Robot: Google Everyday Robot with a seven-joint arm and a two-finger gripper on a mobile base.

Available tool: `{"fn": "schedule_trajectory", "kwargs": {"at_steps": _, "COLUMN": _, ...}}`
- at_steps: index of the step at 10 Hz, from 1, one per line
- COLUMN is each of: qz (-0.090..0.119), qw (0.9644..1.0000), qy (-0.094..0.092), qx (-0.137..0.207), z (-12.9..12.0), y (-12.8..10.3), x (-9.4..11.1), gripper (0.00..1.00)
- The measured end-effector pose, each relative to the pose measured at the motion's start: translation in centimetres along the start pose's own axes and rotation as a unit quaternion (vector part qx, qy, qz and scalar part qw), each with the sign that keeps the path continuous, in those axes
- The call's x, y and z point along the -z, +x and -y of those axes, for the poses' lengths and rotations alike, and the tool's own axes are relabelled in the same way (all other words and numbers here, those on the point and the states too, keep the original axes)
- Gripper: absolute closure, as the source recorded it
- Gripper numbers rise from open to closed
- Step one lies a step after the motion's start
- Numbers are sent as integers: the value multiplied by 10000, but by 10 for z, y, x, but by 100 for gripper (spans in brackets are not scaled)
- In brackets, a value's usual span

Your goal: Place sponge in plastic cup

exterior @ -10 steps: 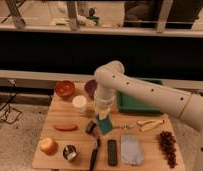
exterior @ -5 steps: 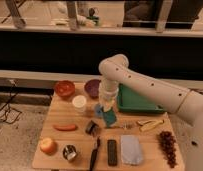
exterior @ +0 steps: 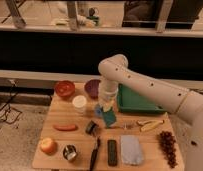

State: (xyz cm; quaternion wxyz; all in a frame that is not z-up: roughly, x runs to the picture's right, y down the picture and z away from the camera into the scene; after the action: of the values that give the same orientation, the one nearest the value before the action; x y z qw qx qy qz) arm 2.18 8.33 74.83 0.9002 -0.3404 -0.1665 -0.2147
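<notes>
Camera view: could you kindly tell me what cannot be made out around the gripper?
- The plastic cup: mostly hidden by the gripper, over the table middle, and the sponge.
- Whether sponge touches cup: their overlap hides it.
- The green tray: far side covered by the arm.

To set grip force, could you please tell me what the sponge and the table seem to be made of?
Sponge: probably soft foam, matte teal, just below the tool at mid-table. Table: apparently wood, matte, pale tan top.
</notes>
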Motion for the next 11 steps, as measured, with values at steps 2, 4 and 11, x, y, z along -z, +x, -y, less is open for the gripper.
{"fn": "schedule_trajectory", "kwargs": {"at_steps": 2, "qz": -19, "qw": 10000, "qy": 18, "qx": 36, "z": 1, "y": 0, "x": 0, "gripper": 100}}
{"fn": "schedule_trajectory", "kwargs": {"at_steps": 4, "qz": -34, "qw": 9998, "qy": 90, "qx": 174, "z": 20, "y": -14, "x": -1, "gripper": 100}}
{"fn": "schedule_trajectory", "kwargs": {"at_steps": 11, "qz": -266, "qw": 9990, "qy": 87, "qx": 356, "z": 68, "y": -10, "x": 3, "gripper": 100}}
